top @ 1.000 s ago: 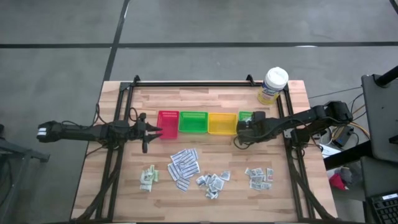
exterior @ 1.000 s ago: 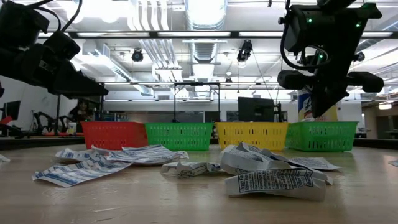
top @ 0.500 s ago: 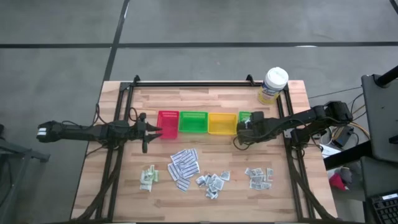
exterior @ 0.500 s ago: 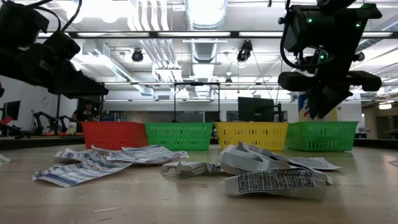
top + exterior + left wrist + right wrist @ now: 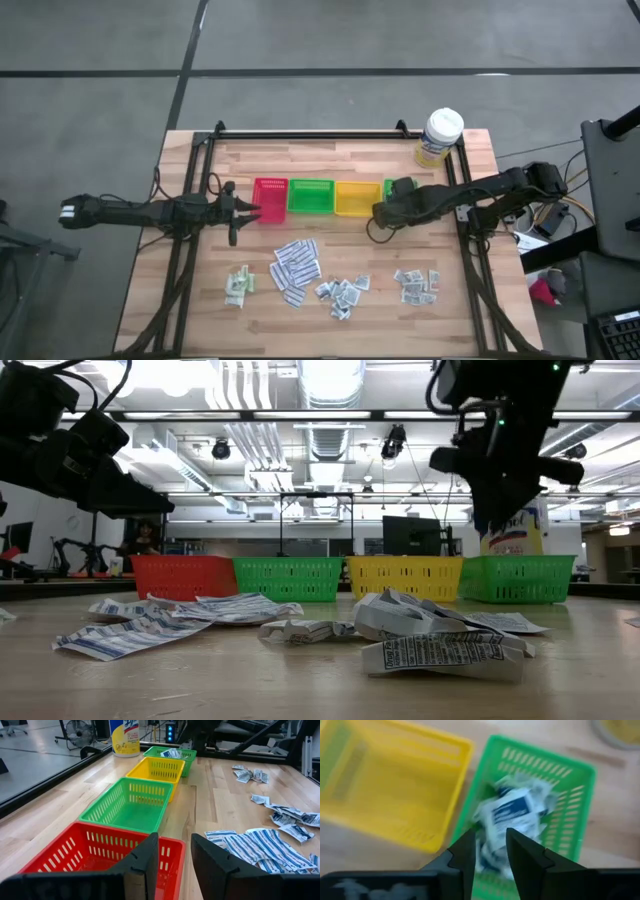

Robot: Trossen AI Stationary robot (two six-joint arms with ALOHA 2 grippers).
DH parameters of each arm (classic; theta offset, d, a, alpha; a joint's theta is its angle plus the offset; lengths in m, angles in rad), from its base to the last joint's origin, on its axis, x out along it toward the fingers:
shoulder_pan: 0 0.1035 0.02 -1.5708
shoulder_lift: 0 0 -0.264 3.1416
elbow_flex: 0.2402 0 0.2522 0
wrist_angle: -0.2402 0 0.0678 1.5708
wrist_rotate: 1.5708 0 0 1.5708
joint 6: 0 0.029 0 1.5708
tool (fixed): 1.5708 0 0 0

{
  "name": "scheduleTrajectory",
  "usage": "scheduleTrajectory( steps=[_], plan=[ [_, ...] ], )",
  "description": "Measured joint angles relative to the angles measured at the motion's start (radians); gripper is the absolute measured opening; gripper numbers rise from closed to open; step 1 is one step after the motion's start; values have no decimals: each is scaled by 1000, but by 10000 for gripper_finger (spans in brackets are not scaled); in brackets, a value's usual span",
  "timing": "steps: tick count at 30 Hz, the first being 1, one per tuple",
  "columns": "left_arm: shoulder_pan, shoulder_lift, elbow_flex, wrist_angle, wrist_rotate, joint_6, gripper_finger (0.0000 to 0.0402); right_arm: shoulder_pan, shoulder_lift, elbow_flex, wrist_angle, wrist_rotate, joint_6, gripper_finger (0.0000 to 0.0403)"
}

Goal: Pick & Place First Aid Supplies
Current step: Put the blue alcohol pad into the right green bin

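A: Where do things lie?

B: On the wooden table four trays stand in a far row. The packets still to move lie in near piles: long striped strips, then crumpled squares, then sachets. Some packets already lie in the rightmost green tray.

A: And the grippers?

B: The right gripper hovers over that tray, jaws apart, holding nothing. The left gripper waits at the red tray, jaws apart, empty.

A: How would a packet handle?

B: Probably light, thin and limp. Pinch a raised crumpled edge, not the flat face.
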Motion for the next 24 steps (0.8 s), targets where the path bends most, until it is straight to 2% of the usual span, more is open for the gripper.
scheduleTrajectory(
  steps=[6, 11, 19, 24],
  plan=[
    [0, 0, 0, 0, 0, 0, 113, 63, 0, 27, 38, -90, -50, 86],
    [0, 0, 0, 0, 0, 0, 113, 146, 0, 24, 156, -118, -124, 74],
    [0, 0, 0, 0, 0, 0, 113, 262, 0, 18, 358, -119, -386, 70],
    [0, 0, 0, 0, 0, 0, 113, 310, 1, 8, 448, -158, -512, 72]
  ],
)
